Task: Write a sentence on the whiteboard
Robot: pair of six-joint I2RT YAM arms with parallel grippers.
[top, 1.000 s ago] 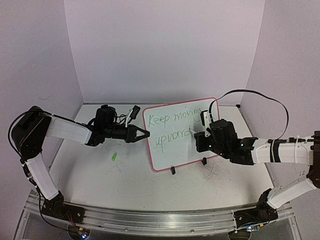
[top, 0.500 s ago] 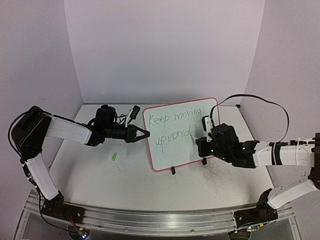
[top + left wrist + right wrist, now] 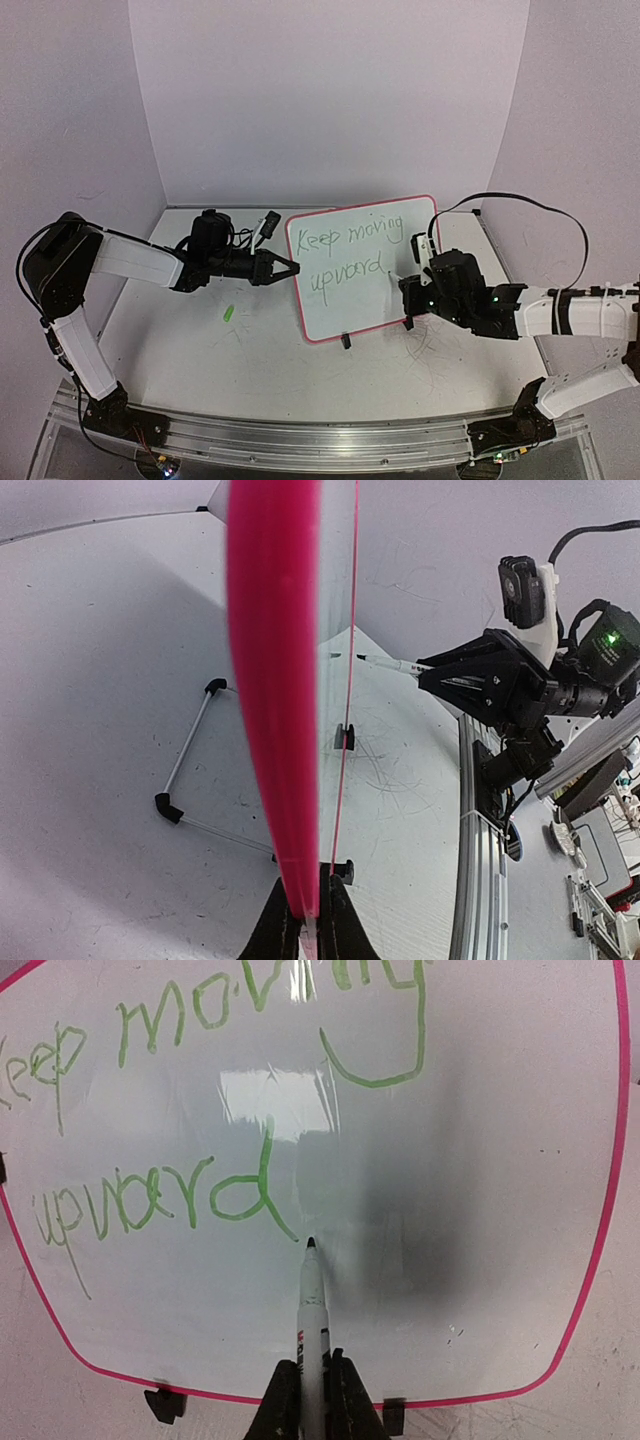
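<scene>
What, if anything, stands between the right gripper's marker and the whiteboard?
Nothing visible does. The right gripper holds the marker with its tip facing bare whiteboard just after the sentence. The left gripper grips the board's left edge, clear of that spot.

The whiteboard (image 3: 352, 302) is glossy white, framed in thin pink-red, with black feet. The sentence (image 3: 150, 1200) is green script. The marker (image 3: 311, 1305) has a white barrel, black tip and what looks like red-and-black print. The table (image 3: 250, 352) is off-white with faint grey scribbles.
</scene>
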